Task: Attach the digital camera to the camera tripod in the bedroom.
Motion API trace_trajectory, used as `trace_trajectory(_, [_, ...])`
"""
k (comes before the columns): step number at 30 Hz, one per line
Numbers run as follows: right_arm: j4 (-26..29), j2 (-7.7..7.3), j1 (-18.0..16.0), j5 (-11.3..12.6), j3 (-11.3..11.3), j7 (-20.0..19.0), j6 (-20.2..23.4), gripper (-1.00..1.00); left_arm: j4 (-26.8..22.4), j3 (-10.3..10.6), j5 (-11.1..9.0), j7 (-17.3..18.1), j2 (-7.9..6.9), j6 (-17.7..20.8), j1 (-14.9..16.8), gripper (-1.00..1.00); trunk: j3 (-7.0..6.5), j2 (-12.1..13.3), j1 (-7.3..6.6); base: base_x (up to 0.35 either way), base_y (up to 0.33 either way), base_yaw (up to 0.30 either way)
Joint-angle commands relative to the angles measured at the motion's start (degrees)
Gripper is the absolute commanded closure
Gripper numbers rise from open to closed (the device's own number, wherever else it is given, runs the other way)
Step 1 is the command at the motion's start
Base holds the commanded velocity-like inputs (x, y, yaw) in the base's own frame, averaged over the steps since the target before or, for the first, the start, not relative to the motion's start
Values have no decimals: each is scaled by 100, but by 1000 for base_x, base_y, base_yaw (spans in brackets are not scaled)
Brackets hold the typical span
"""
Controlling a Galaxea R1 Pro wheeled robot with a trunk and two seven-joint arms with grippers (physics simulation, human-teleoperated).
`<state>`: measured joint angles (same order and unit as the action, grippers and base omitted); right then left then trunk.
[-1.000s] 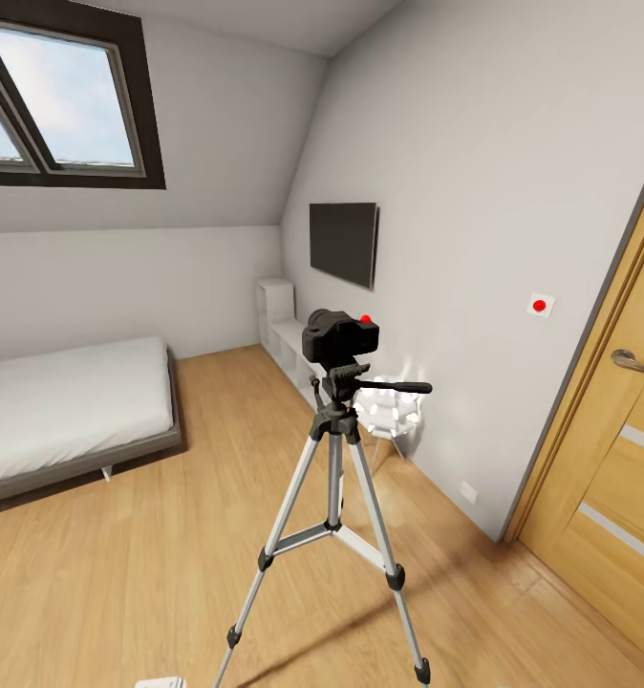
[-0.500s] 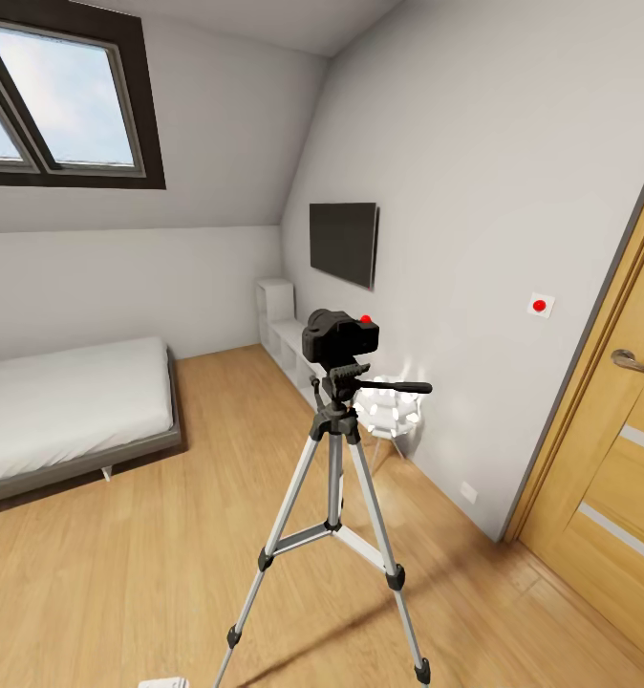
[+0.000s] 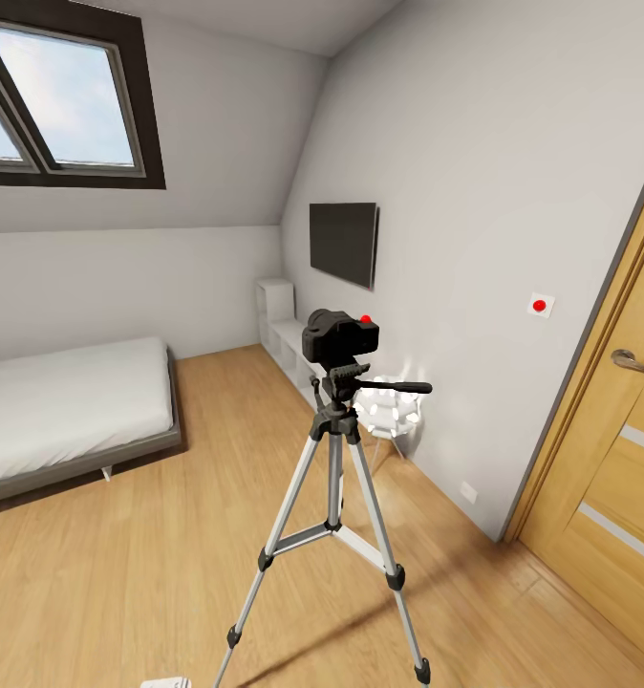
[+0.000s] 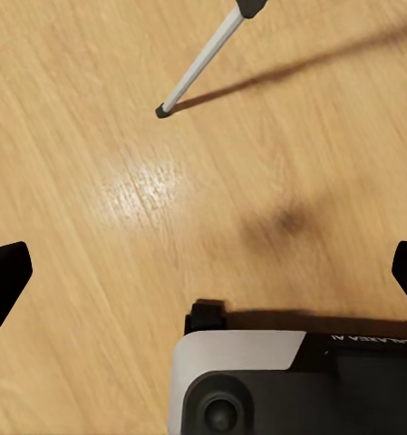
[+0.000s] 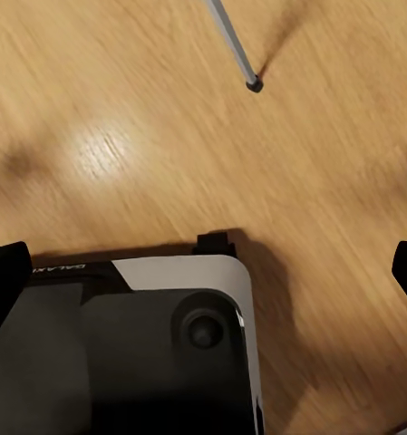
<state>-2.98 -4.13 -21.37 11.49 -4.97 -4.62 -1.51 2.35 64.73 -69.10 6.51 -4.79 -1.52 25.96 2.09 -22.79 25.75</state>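
Digital camera [image 3: 339, 335] sits upright atop the camera tripod [image 3: 333, 497] on the wood floor [image 3: 121, 554], lens pointing left toward the bed [image 3: 64, 406]; pan handle points right. Both claws gape wide, empty.

**Where my three cameras look**

My head camera faces forward across the bedroom, fairly near the camera tripod [image 3: 336, 497]. Both wrist cameras point straight down past wide-spread fingertips at the wood floor [image 4: 94, 181], with the robot base [image 4: 294, 381] beneath each gripper. All three views share the tripod: one foot lies ahead of the left gripper [image 4: 203, 263], another ahead of the right gripper [image 5: 203, 263].
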Motion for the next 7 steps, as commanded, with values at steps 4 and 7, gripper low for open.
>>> trace_trajectory(4, [-18,0,-8,63,-48,-30,-16,-100,19,48,-51,43,4,-15,6,-100,13,-13,4,0,0,0])
trace_trajectory(7, [-18,0,-6,60,-48,-28,-16,-100,19,48,-51,43,5,-15,6,-100,13,-13,4,0,0,0])
